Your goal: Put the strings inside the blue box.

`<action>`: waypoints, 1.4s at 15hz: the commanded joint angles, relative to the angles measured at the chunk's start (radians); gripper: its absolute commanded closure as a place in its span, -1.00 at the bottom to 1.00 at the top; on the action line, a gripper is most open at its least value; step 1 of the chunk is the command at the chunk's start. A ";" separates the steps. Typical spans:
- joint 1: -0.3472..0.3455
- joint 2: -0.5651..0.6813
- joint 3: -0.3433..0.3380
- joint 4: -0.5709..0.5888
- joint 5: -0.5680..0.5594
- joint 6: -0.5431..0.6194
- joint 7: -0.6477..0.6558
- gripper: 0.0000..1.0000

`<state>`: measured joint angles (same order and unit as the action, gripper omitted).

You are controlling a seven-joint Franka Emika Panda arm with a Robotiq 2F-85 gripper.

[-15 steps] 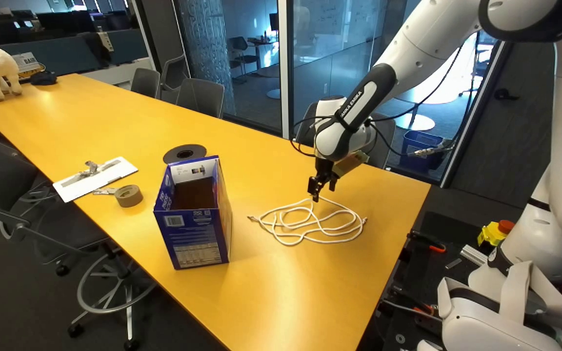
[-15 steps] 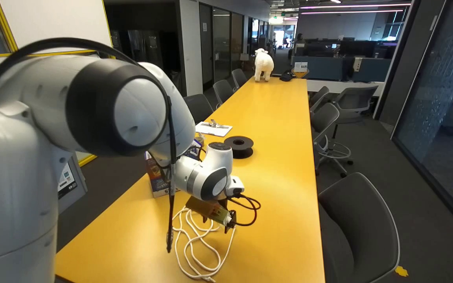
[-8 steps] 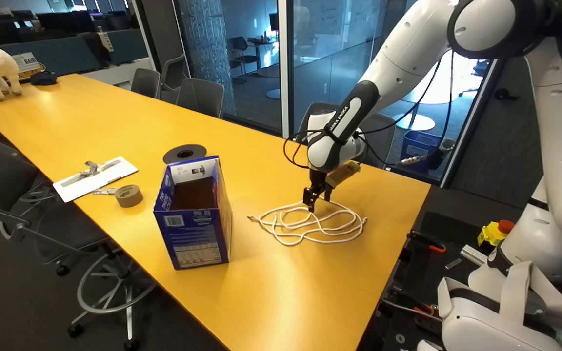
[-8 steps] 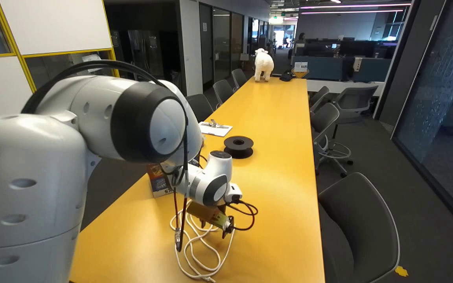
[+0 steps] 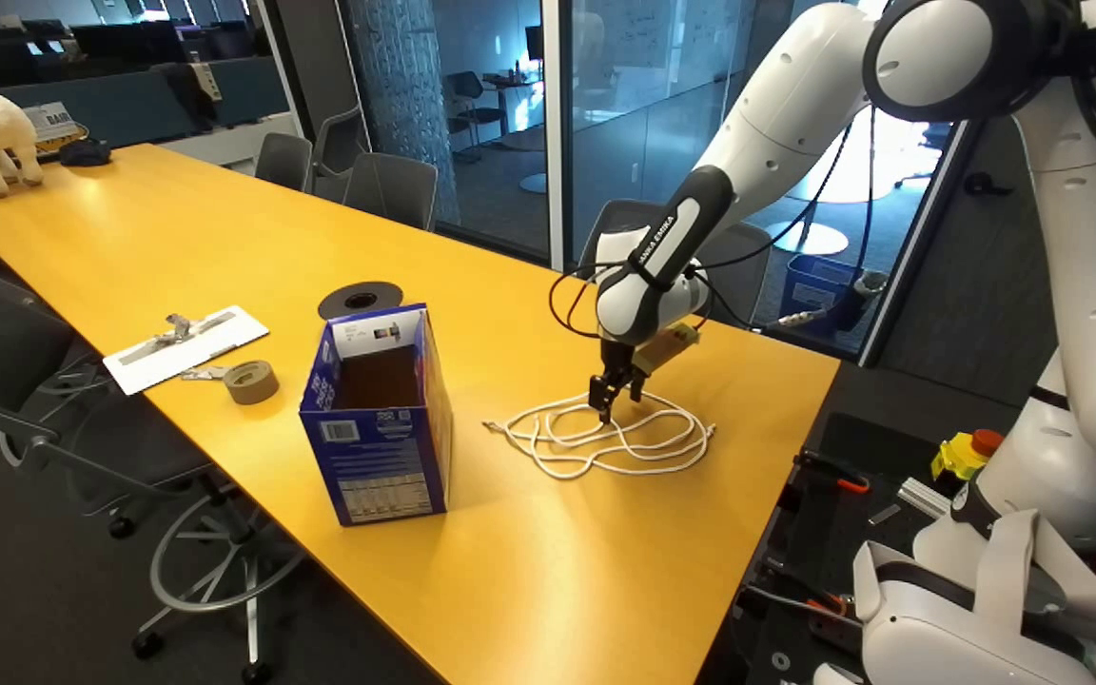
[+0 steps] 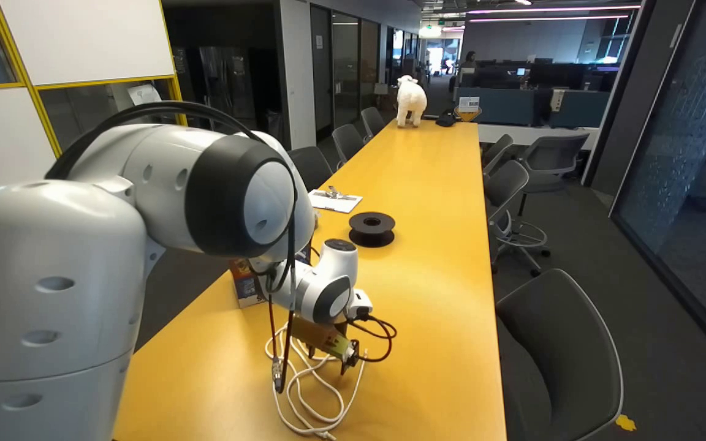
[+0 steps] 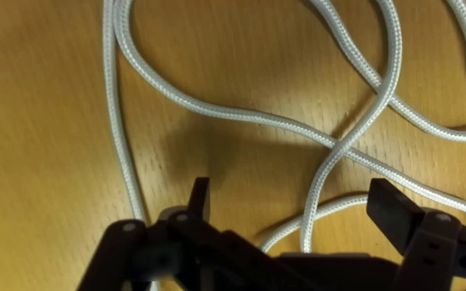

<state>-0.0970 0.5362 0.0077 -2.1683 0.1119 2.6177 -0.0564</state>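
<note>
the claw [image 7: 291, 186] has just come down to the strings [image 7: 340, 148], which likely sets up a grasp. it stands spread, with strings crossing below its gap and nothing pinched; whether it touches them is unclear. the strings lie in loose loops on the bench [image 5: 548, 561], apart from the box [image 5: 381, 452], so placing remains to be done. against the earlier frame, the claw is lower; strings and box look unmoved.
</note>
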 commanded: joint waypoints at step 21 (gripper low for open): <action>0.010 0.029 -0.007 0.018 -0.040 0.026 -0.017 -0.31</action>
<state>-0.0937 0.5539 0.0072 -2.1649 0.0931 2.6232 -0.0601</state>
